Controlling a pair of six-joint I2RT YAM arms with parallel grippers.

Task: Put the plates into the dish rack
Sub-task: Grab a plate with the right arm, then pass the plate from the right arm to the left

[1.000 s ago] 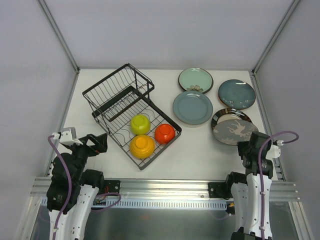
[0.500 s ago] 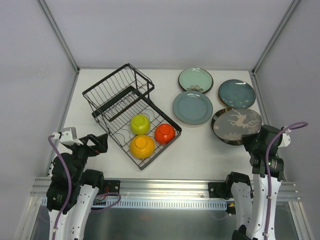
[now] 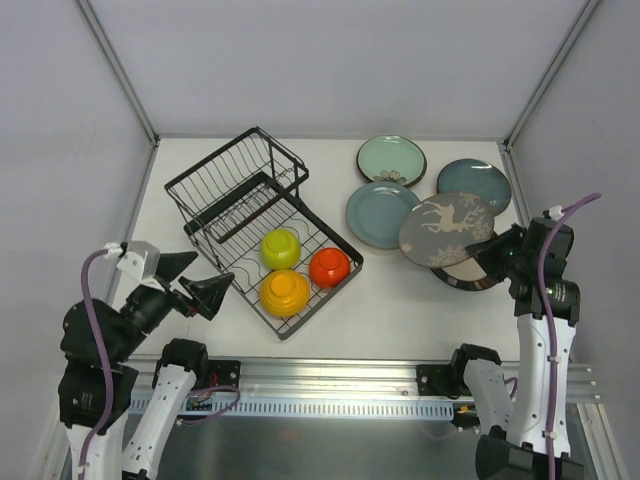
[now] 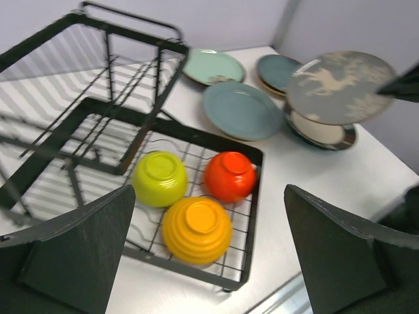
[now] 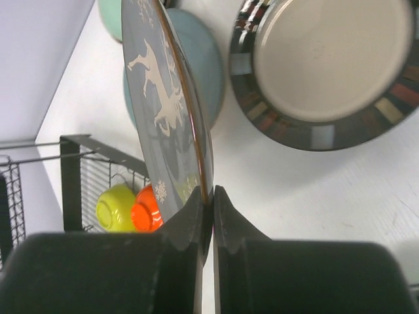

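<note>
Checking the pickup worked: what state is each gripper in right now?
Left gripper: open, holding nothing.
Right gripper: shut on the rim of the deer-patterned plate.

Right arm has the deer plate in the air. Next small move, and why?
Probably swing it left toward the rack: the right pincer is shut on the rim of the deer plate, held aloft, and the rack's raised slots look empty.
</note>
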